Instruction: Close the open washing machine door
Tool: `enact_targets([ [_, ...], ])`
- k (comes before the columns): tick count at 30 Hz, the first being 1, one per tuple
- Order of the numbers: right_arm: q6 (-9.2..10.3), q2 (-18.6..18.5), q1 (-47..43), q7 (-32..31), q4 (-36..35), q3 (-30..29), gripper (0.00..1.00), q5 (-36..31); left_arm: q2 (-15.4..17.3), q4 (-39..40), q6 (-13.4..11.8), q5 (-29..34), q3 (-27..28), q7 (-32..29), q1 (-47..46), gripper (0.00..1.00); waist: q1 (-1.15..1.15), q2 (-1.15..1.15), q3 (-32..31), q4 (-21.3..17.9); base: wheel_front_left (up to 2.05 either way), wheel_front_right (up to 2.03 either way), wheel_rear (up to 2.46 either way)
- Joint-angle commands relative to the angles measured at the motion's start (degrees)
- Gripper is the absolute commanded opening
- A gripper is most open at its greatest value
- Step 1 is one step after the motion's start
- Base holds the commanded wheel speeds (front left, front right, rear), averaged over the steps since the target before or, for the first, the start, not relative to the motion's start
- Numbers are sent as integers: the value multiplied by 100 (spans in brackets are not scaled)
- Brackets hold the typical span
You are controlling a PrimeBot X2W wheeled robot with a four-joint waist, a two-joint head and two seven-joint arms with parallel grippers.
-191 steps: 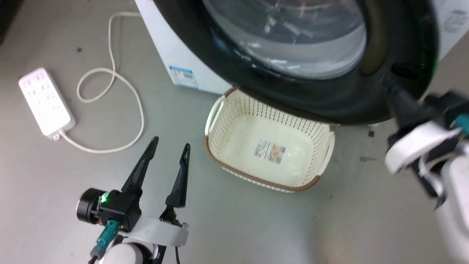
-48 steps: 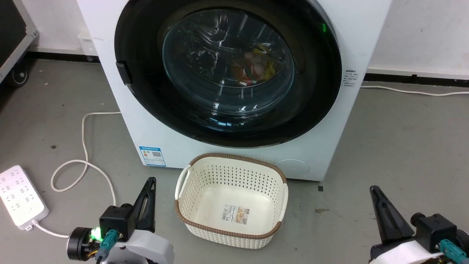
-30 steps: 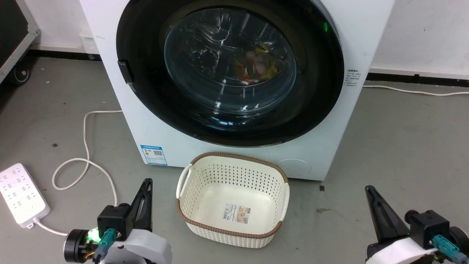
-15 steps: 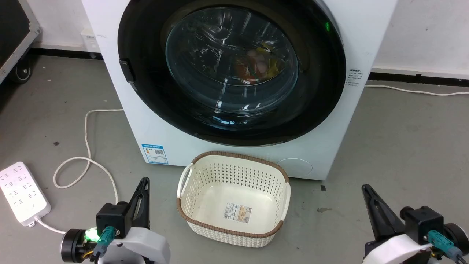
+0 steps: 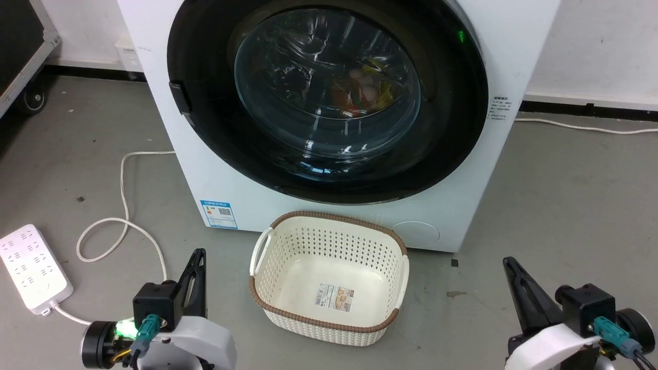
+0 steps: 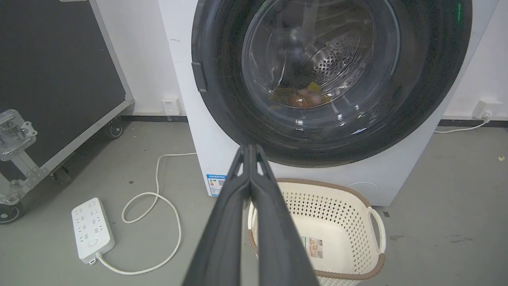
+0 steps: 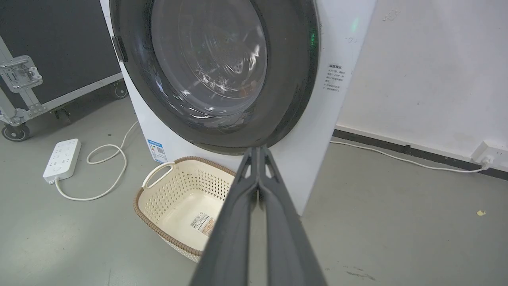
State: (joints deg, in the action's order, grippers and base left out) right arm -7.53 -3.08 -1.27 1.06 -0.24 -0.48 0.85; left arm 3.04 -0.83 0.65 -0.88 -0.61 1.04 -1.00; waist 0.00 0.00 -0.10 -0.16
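One washing machine (image 5: 221, 174), one door (image 5: 329, 97) flush; one basket (image 5: 329, 216).

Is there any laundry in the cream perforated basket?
No, the cream perforated plastic basket holds only a paper label on its bottom.

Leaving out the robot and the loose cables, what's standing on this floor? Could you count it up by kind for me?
washing machine: 1
laundry basket: 1
power strip: 1
black wheeled case: 1
Total: 4
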Motion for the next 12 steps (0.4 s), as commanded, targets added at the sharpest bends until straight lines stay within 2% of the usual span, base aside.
enact_targets([
  [1,4,19,95,-20,18,18,0,-56,-7,35,-31,51,31,-18,89,0,0,0,1,2,0,0,0],
  [12,4,20,127,-106,24,48,0,-85,-16,83,-65,88,61,-104,100,0,0,0,10,16,0,0,0],
])
